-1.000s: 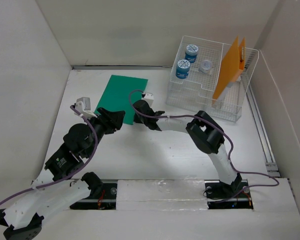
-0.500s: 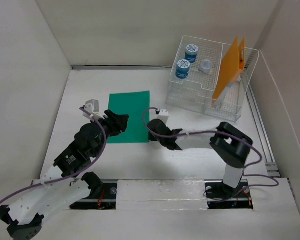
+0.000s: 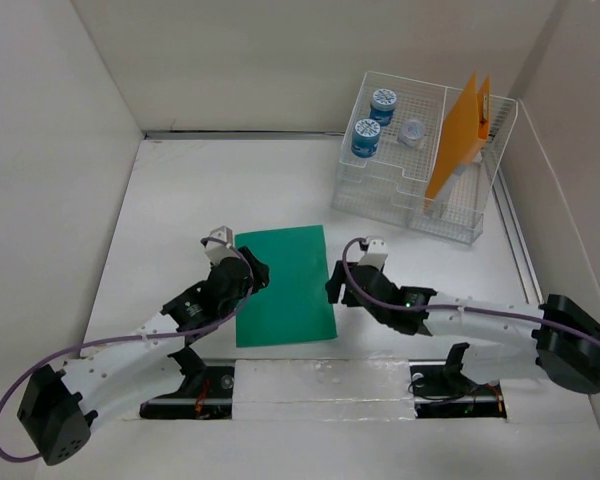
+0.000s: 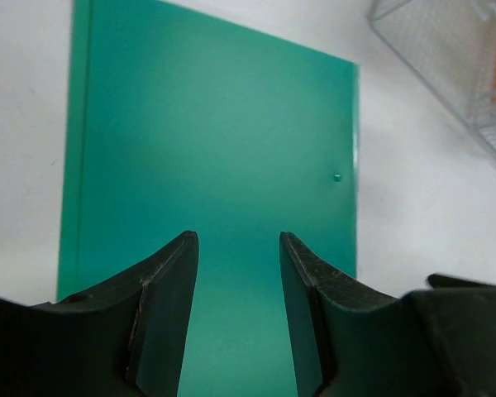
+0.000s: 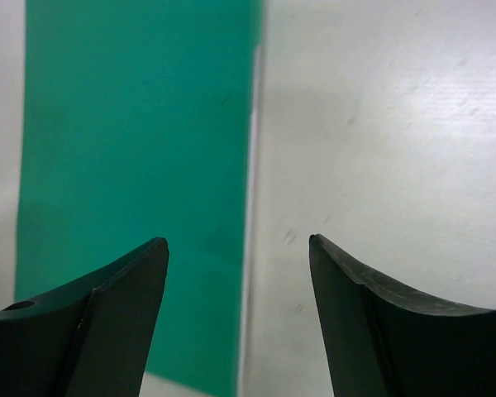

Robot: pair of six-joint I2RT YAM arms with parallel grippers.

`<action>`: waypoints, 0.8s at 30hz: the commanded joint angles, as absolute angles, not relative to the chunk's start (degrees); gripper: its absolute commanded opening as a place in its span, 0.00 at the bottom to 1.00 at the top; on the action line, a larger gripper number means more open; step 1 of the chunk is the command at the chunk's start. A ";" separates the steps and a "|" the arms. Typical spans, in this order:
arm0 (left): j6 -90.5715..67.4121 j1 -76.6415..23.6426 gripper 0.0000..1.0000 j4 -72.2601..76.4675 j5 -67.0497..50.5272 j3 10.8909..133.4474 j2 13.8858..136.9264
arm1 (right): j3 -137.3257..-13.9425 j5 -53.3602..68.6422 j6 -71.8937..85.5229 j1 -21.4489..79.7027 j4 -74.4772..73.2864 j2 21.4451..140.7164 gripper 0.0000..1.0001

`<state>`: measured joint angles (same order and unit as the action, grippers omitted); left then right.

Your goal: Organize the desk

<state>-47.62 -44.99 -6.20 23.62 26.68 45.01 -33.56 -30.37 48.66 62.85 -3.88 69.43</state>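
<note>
Currently: green folder [image 3: 283,285], flat on desk [image 3: 180,190], near front edge. Thin, light, probably slick and bendy; pinch by a side edge. Left gripper [image 4: 238,244] open above it; right gripper [image 5: 238,248] open, straddling its edge.

Your flat folder [image 3: 283,285] lies on the desk [image 3: 210,190] near its front edge, between the left gripper [image 3: 254,276] and the right gripper [image 3: 332,289]. Far right, your wire rack [image 3: 400,200] holds a near jar [image 3: 366,138], a far jar [image 3: 383,100] and, rightward, upright sheets [image 3: 458,140].

top view overlooks the desk [image 3: 230,190]; close wrist views share green sheet [image 3: 283,285].
</note>
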 commanded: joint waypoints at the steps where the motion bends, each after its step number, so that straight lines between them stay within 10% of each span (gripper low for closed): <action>1: -52.46 -45.09 0.40 -3.08 28.64 24.27 44.65 | -35.86 -28.40 39.57 55.50 -2.04 70.83 0.74; 24: -56.33 -34.37 0.40 -0.71 19.53 14.24 46.93 | -31.47 11.34 34.54 42.19 33.92 95.19 0.65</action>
<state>-54.61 -34.70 -2.13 22.79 15.33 45.30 -33.54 8.01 32.86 42.46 30.15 94.04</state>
